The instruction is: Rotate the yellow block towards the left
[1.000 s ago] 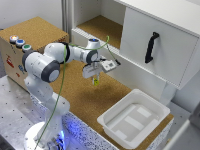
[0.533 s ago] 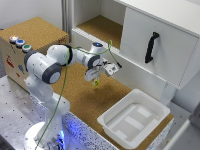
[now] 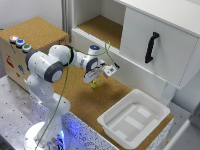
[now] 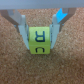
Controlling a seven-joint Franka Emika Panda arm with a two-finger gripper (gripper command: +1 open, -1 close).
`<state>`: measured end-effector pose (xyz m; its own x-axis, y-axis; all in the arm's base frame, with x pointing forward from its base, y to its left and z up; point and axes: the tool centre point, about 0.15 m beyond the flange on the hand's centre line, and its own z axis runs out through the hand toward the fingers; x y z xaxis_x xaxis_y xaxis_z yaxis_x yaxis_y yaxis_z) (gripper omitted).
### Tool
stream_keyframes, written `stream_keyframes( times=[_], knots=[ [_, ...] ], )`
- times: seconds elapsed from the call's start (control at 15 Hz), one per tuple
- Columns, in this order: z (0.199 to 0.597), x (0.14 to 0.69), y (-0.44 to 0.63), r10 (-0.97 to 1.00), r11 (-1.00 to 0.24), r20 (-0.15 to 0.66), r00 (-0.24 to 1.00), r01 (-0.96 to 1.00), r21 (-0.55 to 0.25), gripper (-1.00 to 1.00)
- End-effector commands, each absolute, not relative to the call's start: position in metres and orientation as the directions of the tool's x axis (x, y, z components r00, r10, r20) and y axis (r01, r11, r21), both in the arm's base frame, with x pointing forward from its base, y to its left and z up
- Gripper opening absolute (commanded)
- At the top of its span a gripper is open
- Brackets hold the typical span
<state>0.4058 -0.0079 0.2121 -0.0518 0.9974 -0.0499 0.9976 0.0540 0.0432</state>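
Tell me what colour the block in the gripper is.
Yellow-green, with dark letter-like marks on its faces. The block shows best in the wrist view, between the gripper fingers.

yellow block (image 4: 39,40) between tool (image 4: 39,31) fingers, held above mat (image 3: 90,102)

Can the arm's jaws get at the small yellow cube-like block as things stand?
Likely yes: in the wrist view the small yellow cube-like block is held between the jaws above the cork surface, with nothing in the way.
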Motion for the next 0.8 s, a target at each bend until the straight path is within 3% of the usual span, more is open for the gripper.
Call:
stream_keyframes(
  times=[0.0,0.27,0.53,0.73],
  knots=[
    [0.226,0.417,-0.01,0.996,0.059,-0.066,-0.055,0.997,0.053,1.0],
    [0.286,0.404,0.0,0.997,0.072,0.015,-0.073,0.995,0.064,1.0],
    [0.329,0.384,0.006,0.997,0.067,0.037,-0.071,0.993,0.101,1.0],
    [0.338,0.367,-0.001,0.998,-0.054,0.022,0.052,0.996,0.073,1.0]
  ],
)
